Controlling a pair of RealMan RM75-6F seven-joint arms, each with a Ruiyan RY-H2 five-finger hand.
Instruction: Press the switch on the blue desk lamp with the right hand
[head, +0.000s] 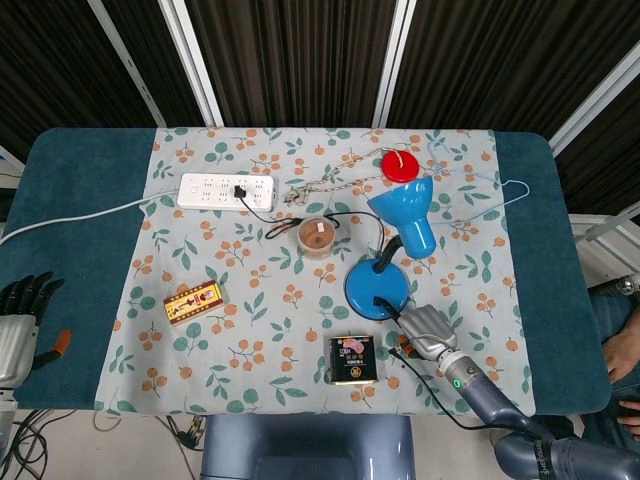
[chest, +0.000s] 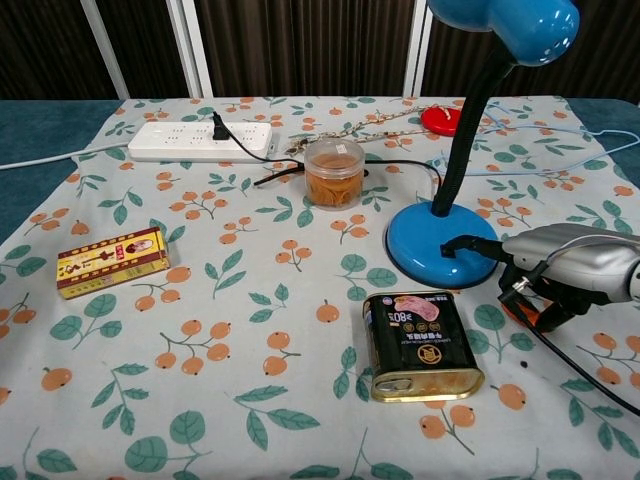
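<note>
2 hands in view. Right hand (chest: 565, 270) low over the flowered tablecloth (head: 250, 300), one dark fingertip (chest: 452, 244) stretched out onto the near edge of the blue desk lamp's round base (chest: 425, 245), touching it at the switch; other fingers curled under the palm, clamped on nothing. Blue desk lamp (head: 400, 215) just ahead of that hand, black neck rising from the base to the blue shade tilted above. Black cable (chest: 580, 365) trailing back along the hand's wrist. Tin of meat (chest: 420, 345) lying flat just inside the right hand, near but apart from it. Small clear jar (chest: 333, 172) of orange contents farther ahead and inward, past the lamp base. Red round lid (head: 398, 165) and thin wire hanger (head: 480, 190) well beyond the lamp, at the far side. White power strip (head: 226, 190) with 1 black plug in it well apart, far across toward the left. Small flat box (head: 193, 302) also well apart, on the left half of the cloth.

Left hand (head: 18, 320) off at the table's left edge, well above the bare blue part, dark fingers spread and holding nothing.
</note>
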